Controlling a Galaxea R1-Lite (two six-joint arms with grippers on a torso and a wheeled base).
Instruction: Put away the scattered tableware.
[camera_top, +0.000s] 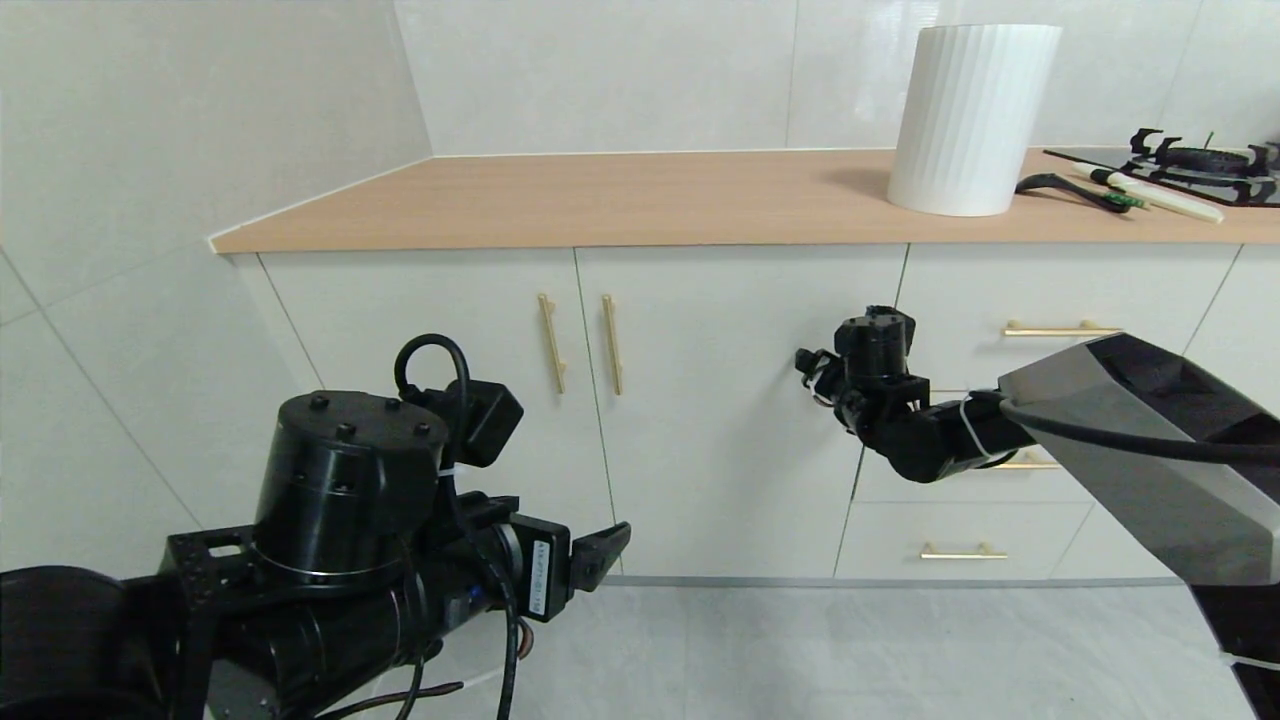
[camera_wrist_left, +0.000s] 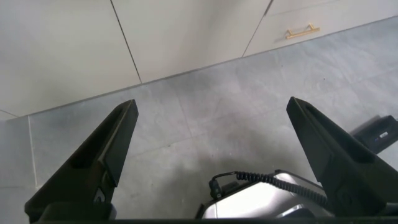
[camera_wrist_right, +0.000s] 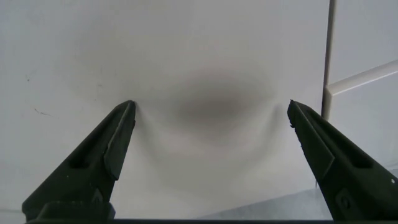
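Several utensils lie at the right end of the wooden counter (camera_top: 600, 200): a black-handled one (camera_top: 1066, 187) and a long white one (camera_top: 1165, 197), with a small green piece (camera_top: 1131, 201) between them. A tall white ribbed holder (camera_top: 968, 120) stands just left of them. My right gripper (camera_top: 812, 372) is below the counter, close in front of a white cabinet door (camera_wrist_right: 205, 68); it is open (camera_wrist_right: 210, 107) and holds nothing. My left gripper (camera_top: 603, 550) hangs low over the grey floor (camera_wrist_left: 236, 118), open (camera_wrist_left: 211, 106) and empty.
White cabinet doors with gold handles (camera_top: 580, 342) and drawers with gold pulls (camera_top: 1060, 329) run below the counter. A black stove grate (camera_top: 1205, 160) sits at the far right. Tiled walls close the left side and back. A bottom drawer pull (camera_wrist_left: 303, 30) shows near the floor.
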